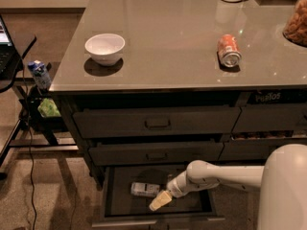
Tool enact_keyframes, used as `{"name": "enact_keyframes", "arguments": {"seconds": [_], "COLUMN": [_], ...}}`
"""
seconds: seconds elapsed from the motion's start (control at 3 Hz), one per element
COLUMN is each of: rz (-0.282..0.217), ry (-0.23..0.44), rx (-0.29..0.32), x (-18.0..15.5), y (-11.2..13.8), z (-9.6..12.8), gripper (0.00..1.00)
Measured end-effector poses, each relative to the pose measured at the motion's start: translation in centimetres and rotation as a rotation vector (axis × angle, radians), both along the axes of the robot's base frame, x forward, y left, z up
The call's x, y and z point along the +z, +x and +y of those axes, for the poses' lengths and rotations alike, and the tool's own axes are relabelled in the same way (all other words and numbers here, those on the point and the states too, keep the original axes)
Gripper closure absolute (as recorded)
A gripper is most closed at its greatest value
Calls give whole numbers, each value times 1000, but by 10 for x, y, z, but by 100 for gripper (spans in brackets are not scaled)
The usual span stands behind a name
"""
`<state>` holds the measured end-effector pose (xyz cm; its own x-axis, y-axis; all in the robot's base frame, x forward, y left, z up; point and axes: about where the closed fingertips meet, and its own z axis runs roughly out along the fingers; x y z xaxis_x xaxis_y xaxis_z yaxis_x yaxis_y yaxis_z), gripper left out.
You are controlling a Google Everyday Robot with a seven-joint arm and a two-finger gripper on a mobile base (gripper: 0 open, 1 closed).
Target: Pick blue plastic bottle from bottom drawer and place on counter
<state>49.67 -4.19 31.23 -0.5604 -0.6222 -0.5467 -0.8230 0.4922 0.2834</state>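
The hand [160,201] hangs inside the open bottom drawer [123,204], just beside the blue plastic bottle [145,189] lying on its floor, whether open or closed I cannot tell.

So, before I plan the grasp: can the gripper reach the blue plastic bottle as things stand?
Probably yes: the bottom drawer stands open, nothing covers the blue plastic bottle lying on its floor, and the gripper hangs in the drawer just beside it.

White label [271,98] below the counter [182,42] reads roughly "PepTos".
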Motion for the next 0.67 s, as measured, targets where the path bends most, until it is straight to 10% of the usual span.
{"name": "enact_keyframes", "arguments": {"seconds": [0.67], "rz": [22], "ry": [21], "rx": [-4], "x": [-17], "y": [-1], "z": [12], "gripper": [0]}}
